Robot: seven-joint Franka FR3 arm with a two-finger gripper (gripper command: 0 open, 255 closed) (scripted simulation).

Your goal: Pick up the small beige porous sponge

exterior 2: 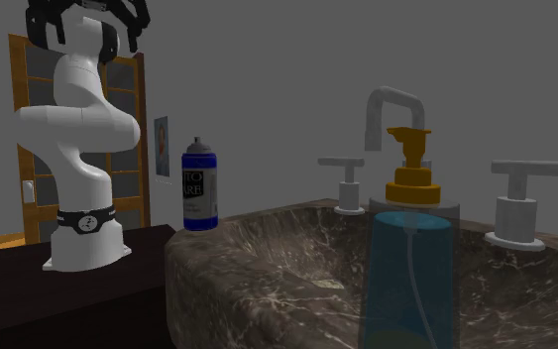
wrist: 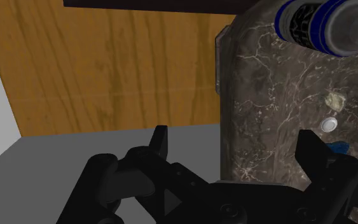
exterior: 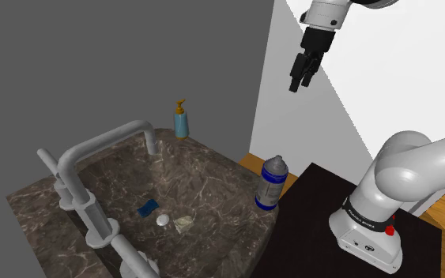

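Note:
A small beige sponge lies on the bottom of the dark marble sink basin, just beside the round white drain. My black gripper hangs high above the sink's far right corner, well away from the sponge. In the wrist view the gripper is open, its fingers wide apart with nothing between them. The sponge shows far below, beyond the right finger, next to the drain.
A blue object lies in the basin near the drain. A grey faucet arches over the sink. A blue soap dispenser stands on the far rim and a spray can on the right rim. My stand is dark-topped.

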